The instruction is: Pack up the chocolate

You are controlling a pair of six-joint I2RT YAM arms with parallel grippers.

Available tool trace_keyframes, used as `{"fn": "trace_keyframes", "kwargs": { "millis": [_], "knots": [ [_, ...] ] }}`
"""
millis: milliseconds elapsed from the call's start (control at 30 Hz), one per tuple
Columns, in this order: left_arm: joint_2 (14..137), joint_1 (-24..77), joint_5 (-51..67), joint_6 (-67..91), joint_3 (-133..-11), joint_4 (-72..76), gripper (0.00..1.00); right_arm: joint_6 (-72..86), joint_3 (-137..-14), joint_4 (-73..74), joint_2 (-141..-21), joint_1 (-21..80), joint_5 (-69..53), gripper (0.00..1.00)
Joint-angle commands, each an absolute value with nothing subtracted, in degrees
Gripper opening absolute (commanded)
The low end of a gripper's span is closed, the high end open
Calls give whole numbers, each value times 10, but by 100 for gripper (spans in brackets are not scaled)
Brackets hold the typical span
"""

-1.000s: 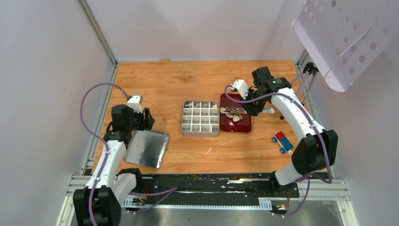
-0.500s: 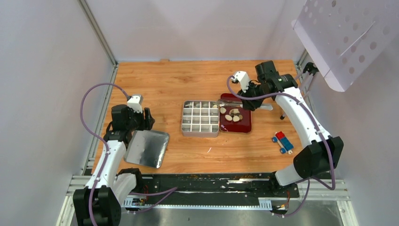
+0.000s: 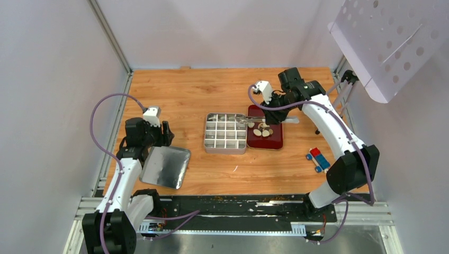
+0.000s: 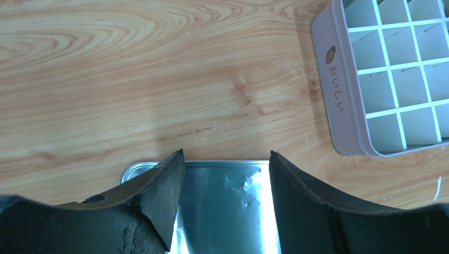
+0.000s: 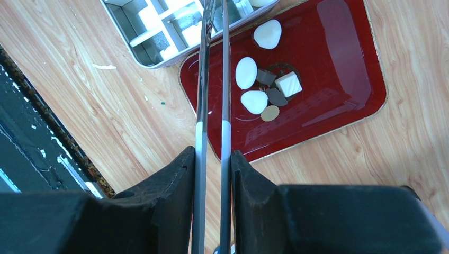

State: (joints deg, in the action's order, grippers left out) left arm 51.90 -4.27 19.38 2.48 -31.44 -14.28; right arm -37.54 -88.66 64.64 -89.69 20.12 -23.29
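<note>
Several pieces of chocolate point(image 5: 245, 72), cream-white and dark, lie together on the red tray point(image 5: 339, 79), which shows in the top view too point(image 3: 276, 141). To its left stands the compartment tin point(image 3: 206, 133), also in both wrist views point(image 5: 138, 52) point(image 4: 339, 100). My right gripper point(image 5: 212, 153) point(image 3: 276, 112) is shut on the metal tongs point(image 5: 200, 106), whose two arms are squeezed close. The tongs point(image 3: 249, 119) reach left over the tin's far right compartments; their tips are cut off in the right wrist view. My left gripper point(image 4: 226, 154) point(image 3: 165, 132) hangs open and empty.
A shiny metal lid point(image 3: 167, 166) point(image 4: 227, 211) lies on the table under my left gripper. A small red-and-blue block point(image 3: 317, 159) sits right of the tray. A perforated white panel point(image 3: 386, 42) overhangs the far right corner.
My right arm has carried the tongs leftward, from above the red tray to over the tin's right side, and the tongs have been squeezed narrower. The left arm has not moved.
</note>
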Motion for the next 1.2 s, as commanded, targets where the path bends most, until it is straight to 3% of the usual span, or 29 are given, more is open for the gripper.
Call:
{"fn": "trace_keyframes", "kwargs": {
  "millis": [0, 700, 1000, 1167],
  "knots": [
    [509, -48, 198, 27, -323, -127, 68, -364, -889, 639, -895, 207, -247, 26],
    [513, -48, 200, 29, -322, -124, 68, -353, -880, 641, -884, 207, -264, 38],
    [511, -48, 198, 26, -323, -129, 68, -347, -899, 633, -892, 199, -240, 33],
    [513, -48, 197, 24, -323, -129, 68, -343, -893, 640, -887, 141, -238, 31]
  ]
}}
